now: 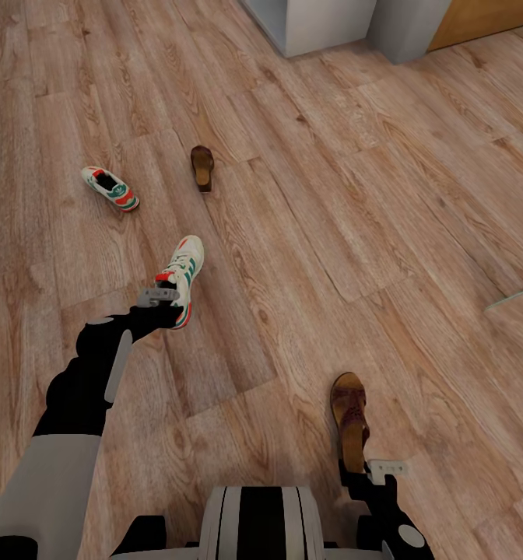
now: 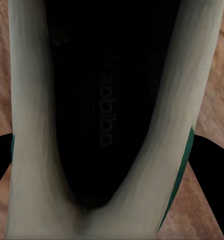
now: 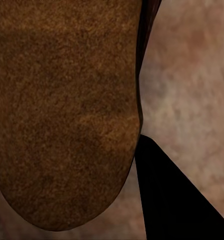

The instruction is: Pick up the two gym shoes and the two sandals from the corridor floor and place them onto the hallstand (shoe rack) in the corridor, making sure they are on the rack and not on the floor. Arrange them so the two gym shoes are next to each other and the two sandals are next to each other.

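The left gripper [image 1: 162,296], a grey two-fingered claw on a black forearm, sits at the heel of a white low-top gym shoe with teal stripes and orange-red patches [image 1: 184,277]; in the left wrist view that shoe's dark inside [image 2: 99,110] lies between two black fingers [image 2: 214,170], so I judge the jaws pinched on its heel, though the contact itself is hidden. The right gripper [image 1: 386,470] meets the heel end of a dark-brown leather sandal with a tan insole [image 1: 350,420], whose insole [image 3: 67,110] runs beside one black finger [image 3: 172,200] in the right wrist view; I cannot tell whether those jaws grip it or merely bracket it. Taking the held sneaker as landmark, the second white gym shoe [image 1: 110,189] lies beyond it and to the left on the light-brown wood-plank floor [image 1: 386,202], the second brown sandal [image 1: 202,166] beyond it and slightly right, and the near sandal well to its right and closer to the robot. A heel-only hold leaves the long toe hanging, so a quick swing could twist either shoe out of its grip. Pale cabinet bases [image 1: 324,23] stand far beyond; whether one is the rack I cannot tell, and setting items apart there would break the pairing.
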{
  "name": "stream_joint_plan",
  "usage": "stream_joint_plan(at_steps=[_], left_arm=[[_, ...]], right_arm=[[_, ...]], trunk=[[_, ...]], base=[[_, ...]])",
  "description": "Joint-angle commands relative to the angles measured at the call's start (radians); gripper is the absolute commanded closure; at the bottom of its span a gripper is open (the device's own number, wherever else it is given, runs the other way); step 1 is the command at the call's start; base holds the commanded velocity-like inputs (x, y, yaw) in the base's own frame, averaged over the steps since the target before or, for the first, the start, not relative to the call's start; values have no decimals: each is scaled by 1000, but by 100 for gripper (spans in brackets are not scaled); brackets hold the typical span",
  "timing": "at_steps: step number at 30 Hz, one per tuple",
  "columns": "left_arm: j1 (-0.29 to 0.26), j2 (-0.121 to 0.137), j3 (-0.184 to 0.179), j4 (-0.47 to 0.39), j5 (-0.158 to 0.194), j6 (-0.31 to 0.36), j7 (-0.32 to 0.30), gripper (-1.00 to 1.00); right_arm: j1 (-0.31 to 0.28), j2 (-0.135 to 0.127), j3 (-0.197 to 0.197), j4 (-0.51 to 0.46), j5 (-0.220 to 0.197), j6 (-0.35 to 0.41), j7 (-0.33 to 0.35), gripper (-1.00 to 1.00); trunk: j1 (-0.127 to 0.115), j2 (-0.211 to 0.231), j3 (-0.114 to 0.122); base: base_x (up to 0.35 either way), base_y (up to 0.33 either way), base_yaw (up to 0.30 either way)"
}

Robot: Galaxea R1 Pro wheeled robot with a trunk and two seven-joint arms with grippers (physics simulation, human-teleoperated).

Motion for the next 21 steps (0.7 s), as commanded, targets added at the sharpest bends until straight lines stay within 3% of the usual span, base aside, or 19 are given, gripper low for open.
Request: stream_joint_plan(at_steps=[1, 16, 21], left_arm=[[0, 0, 1, -1, 1, 5, -3, 100], [0, -1, -2, 1, 0, 5, -3, 100], [0, 0, -2, 3, -2, 8, -3, 100]], right_arm=[[0, 0, -1, 0, -5, -2, 1, 100], [0, -4, -4, -5, -5, -2, 1, 100], [0, -3, -1, -109, -4, -2, 2, 100]], trunk=[[0, 0, 0], [-6, 3, 54], [-9, 4, 73]], base=[[0, 0, 0], [0, 0, 0], [0, 0, 0]])
